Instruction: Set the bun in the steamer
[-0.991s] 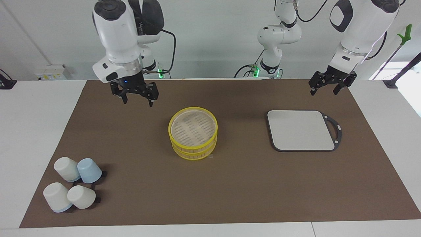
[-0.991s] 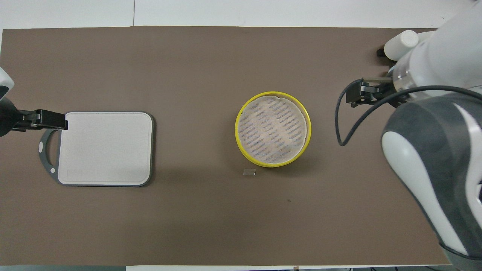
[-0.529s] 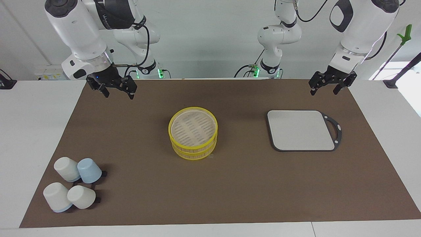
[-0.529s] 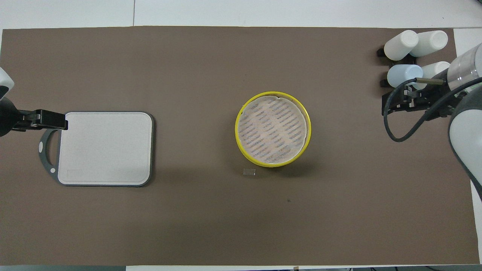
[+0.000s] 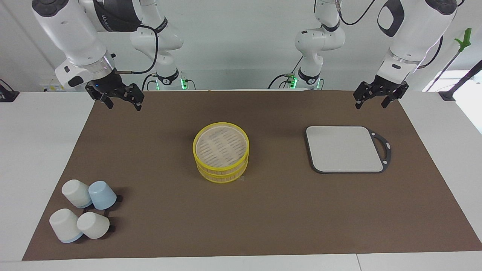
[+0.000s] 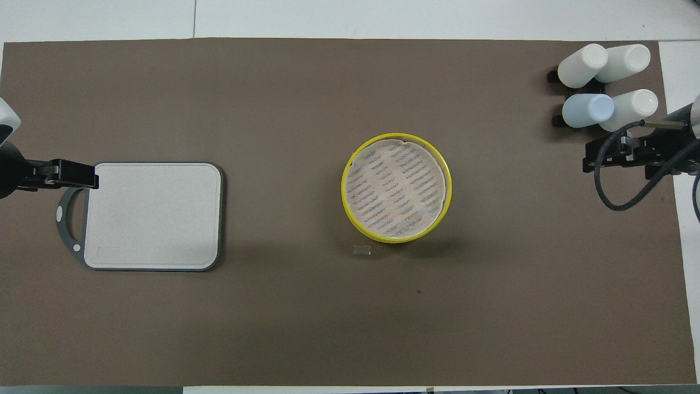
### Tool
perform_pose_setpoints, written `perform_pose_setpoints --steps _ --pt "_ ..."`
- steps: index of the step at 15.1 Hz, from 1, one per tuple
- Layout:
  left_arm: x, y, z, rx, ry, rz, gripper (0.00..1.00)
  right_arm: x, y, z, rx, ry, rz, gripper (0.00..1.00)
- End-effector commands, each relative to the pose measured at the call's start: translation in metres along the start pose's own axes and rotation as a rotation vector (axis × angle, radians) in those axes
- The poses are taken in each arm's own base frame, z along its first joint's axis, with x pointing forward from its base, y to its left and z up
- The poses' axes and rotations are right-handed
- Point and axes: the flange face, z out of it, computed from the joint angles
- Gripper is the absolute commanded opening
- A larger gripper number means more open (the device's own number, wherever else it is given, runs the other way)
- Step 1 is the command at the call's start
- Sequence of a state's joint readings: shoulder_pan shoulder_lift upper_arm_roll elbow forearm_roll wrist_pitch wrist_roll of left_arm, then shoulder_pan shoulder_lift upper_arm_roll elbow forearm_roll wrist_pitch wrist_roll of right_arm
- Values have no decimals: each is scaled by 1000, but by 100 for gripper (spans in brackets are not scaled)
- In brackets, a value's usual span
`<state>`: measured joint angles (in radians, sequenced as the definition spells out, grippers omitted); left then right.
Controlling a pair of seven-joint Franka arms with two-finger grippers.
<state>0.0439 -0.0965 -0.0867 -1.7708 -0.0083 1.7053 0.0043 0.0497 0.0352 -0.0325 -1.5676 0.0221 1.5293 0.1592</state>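
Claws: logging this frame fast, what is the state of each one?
Left claw: open, empty, over the mat near the cutting board.
Right claw: open, empty, over the mat's edge.

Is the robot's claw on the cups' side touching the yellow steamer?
Apart. In the facing view the right gripper hangs open over the mat's corner by its base, with a wide stretch of bare brown mat between it and the steamer.

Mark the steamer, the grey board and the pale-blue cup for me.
steamer [image 5: 196, 152]: facing view, yellow rim.
grey board [image 5: 344, 148]: facing view, middle of its flat top.
pale-blue cup [image 5: 102, 195]: facing view, its side.
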Motion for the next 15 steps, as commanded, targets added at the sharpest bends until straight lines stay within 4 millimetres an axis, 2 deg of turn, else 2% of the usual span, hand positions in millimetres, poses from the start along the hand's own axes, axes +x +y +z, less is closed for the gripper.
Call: perform_pose_setpoints --steps 1,6,15 --pt "-10 0 -2 -15 -5 6 100 -5 2 -1 18 11 -18 100" --pt "-10 1 -3 -15 -3 7 100 2 2 -4 21 67 -16 100" --pt "-10 1 -2 -15 -5 7 100 1 1 -4 19 65 -21 100"
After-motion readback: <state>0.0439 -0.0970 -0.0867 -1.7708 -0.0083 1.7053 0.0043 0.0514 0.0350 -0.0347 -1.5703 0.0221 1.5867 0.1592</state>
